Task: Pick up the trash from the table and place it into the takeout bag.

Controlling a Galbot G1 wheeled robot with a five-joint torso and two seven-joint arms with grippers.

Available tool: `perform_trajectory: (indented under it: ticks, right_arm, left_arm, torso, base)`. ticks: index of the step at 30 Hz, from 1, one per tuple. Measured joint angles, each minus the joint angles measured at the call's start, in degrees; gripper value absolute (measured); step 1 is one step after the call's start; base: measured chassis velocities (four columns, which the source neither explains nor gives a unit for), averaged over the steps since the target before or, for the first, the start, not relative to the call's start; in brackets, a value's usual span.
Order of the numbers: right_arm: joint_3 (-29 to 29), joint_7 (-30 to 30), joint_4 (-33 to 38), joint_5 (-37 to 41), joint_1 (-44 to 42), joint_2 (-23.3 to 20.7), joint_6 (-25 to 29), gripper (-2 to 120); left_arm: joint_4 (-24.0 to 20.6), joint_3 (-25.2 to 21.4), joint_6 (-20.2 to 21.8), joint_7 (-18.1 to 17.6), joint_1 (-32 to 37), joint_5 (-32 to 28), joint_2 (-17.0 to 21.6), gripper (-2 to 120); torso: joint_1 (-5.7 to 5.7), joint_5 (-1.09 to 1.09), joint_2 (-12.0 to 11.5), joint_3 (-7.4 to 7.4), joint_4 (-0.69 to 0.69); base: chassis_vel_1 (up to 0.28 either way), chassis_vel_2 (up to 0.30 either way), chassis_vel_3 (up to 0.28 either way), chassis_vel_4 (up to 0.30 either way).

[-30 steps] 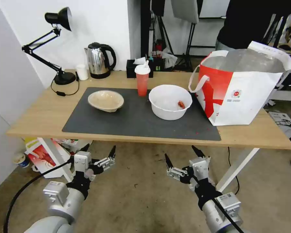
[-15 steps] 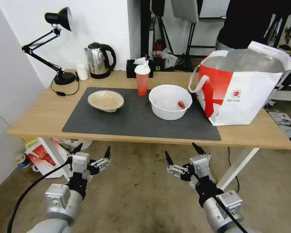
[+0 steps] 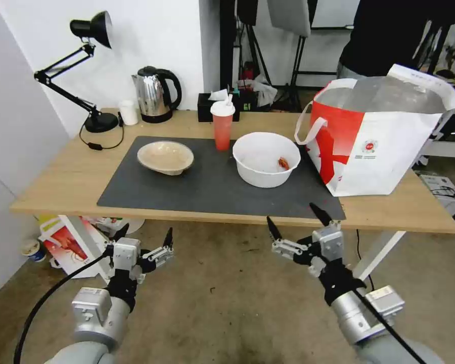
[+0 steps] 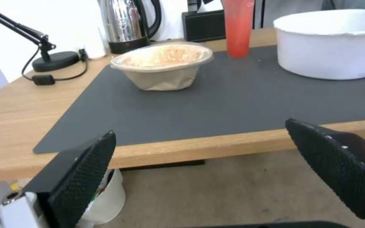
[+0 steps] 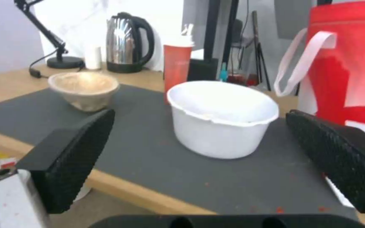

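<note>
The relation that matters is between the right hand (image 3: 297, 221) and the deep white bowl (image 3: 266, 158). In the head view the hand sits just off the near edge of the tabletop (image 3: 60, 177), and the bowl lies toward its 11 o'clock, on the dark grey mat (image 3: 207, 187). The right wrist view looks straight at that bowl (image 5: 222, 117) between its two spread fingers (image 5: 70, 152), so the approach looks roughly lined up, though how much gap remains to the bowl's wall is hard to judge from here. The hand is wide open and holds nothing.

The left hand (image 3: 145, 237) hangs lower, in front of the tabletop edge, also open and empty. The shallow beige bowl (image 3: 165, 156) lies at about its 12 o'clock. The red cup (image 3: 222, 125) stands at the far edge of the mat, at about 10 o'clock from the white bowl. The takeout bag (image 3: 379, 134) stands upright and open at about 3 o'clock from the white bowl, just beside it. That makes the right arm the nearer one for both the white bowl and the bag. A red scrap (image 3: 283, 163) lies inside the bowl on the bag side.

Compared with half a second ago, the right hand has risen and moved forward toward the tabletop edge, drifting slightly right. The left hand has barely shifted. All three containers and the bag sit where they were.
</note>
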Motion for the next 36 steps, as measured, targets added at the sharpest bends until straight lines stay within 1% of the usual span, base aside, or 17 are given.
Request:
perform_trajectory:
  ticks: [4,7,9,13,14,15,17,18,20,22,23,26,27,31,32,35,36]
  right_arm:
    - [1.61,0.02,0.0,3.52,1.83,-1.3,0.11,100]
    - [3.38,0.02,0.0,7.92,6.17,-3.72,0.11,100]
    - [3.65,0.09,0.01,8.68,7.24,-4.2,0.11,100]
    - [4.52,1.06,-2.74,15.52,17.08,-8.27,-0.84,100]
    - [4.52,1.06,-2.74,15.52,17.08,-8.27,-0.84,100]
    - [4.13,1.31,-3.95,16.78,19.34,-9.35,-1.1,100]
    - [2.11,2.49,-6.79,19.13,23.79,-11.69,-1.4,100]
    - [2.11,2.49,-6.79,19.13,23.79,-11.69,-1.4,100]
    - [-0.2,3.49,-9.55,21.92,28.1,-13.43,-1.65,100]
    - [-2.67,4.58,-12.37,26.38,34.07,-14.8,-3.04,100]
    - [-2.67,4.58,-12.37,26.38,34.07,-14.8,-3.04,100]
    - [-5.8,5.1,-15.92,34.4,43.88,-17.28,-6.53,100]
    - [-5.8,5.1,-15.92,34.4,43.88,-17.28,-6.53,100]
    - [-10.54,5.1,-20.65,42.36,54.3,-20.46,-11.62,100]
    - [-10.54,5.1,-20.65,42.36,54.3,-20.46,-11.62,100]
    - [-15.66,5.39,-23.63,47.89,63.28,-21.88,-17.08,100]
    - [-15.66,5.39,-23.63,47.89,63.28,-21.88,-17.08,100]
  left_arm:
    - [0.21,0.03,-0.11,0.05,-0.12,-0.57,-0.04,100]
    - [0.5,-0.15,-0.23,0.14,-0.25,-1.42,0.04,100]
    - [0.52,-0.18,-0.24,0.14,-0.27,-1.49,0.04,100]
    - [0.72,-0.27,-0.42,0.26,-0.39,-1.75,-0.1,100]
    - [0.72,-0.27,-0.42,0.26,-0.39,-1.75,-0.1,100]
    - [0.77,-0.28,-0.45,0.27,-0.46,-1.75,-0.2,100]
    - [0.86,-0.28,-0.48,0.32,-0.56,-1.75,-0.37,100]
    - [0.86,-0.28,-0.48,0.32,-0.56,-1.75,-0.37,100]
    - [1.04,-0.36,-0.57,0.46,-0.71,-1.72,-0.46,100]
    - [1.3,-0.72,-1.08,1.69,-0.88,-1.32,-0.61,100]
    - [1.3,-0.72,-1.08,1.69,-0.88,-1.32,-0.61,100]
    - [1.6,-0.81,-1.36,2.14,-1.23,-0.92,-0.97,100]
    - [1.6,-0.81,-1.36,2.14,-1.23,-0.92,-0.97,100]
    - [2.01,-0.84,-1.28,2.13,-1.53,-0.91,-1.04,100]
    - [2.01,-0.84,-1.28,2.13,-1.53,-0.91,-1.04,100]
    - [2.26,-1.03,-1.28,2.09,-1.57,-0.93,-1.04,100]
    - [2.26,-1.03,-1.28,2.09,-1.57,-0.93,-1.04,100]
  torso:
    - [0.0,0.0,0.0,0.0,0.0]
    - [0.0,0.0,0.0,0.0,-0.01]
    - [0.0,0.0,0.0,0.0,0.01]
    - [0.0,0.01,0.0,0.0,0.0]
    - [0.0,0.01,0.0,0.0,0.0]
    - [0.0,-0.01,0.0,0.0,0.01]
    - [0.01,0.0,-0.01,0.01,0.01]
    - [0.01,0.0,-0.01,0.01,0.01]
    - [0.01,0.0,0.0,0.01,0.01]
    - [0.01,0.01,-0.01,0.01,-0.01]
    - [0.01,0.01,-0.01,0.01,-0.01]
    - [0.01,0.0,-0.01,0.01,0.01]
    - [0.01,0.0,-0.01,0.01,0.01]
    - [0.02,0.0,-0.01,0.01,-0.01]
    - [0.02,0.0,-0.01,0.01,-0.01]
    - [0.01,-0.01,-0.01,0.0,0.0]
    - [0.01,-0.01,-0.01,0.0,0.0]
  base:
    - [0.0,0.0,0.0,0.0]
    - [0.0,0.0,0.0,0.0]
    - [0.0,0.0,0.0,0.0]
    - [0.0,0.0,0.0,0.0]
    - [0.0,0.0,0.0,0.0]
    - [0.0,0.0,0.0,0.0]
    - [0.0,0.0,0.0,0.0]
    - [0.0,0.0,0.0,0.0]
    - [0.0,0.0,0.0,0.0]
    - [0.0,0.0,0.0,0.0]
    - [0.0,0.0,0.0,0.0]
    - [0.0,0.0,0.0,0.0]
    - [0.0,0.0,0.0,0.0]
    - [0.0,0.0,0.0,0.0]
    - [0.0,0.0,0.0,0.0]
    - [0.0,0.0,0.0,0.0]
    - [0.0,0.0,0.0,0.0]
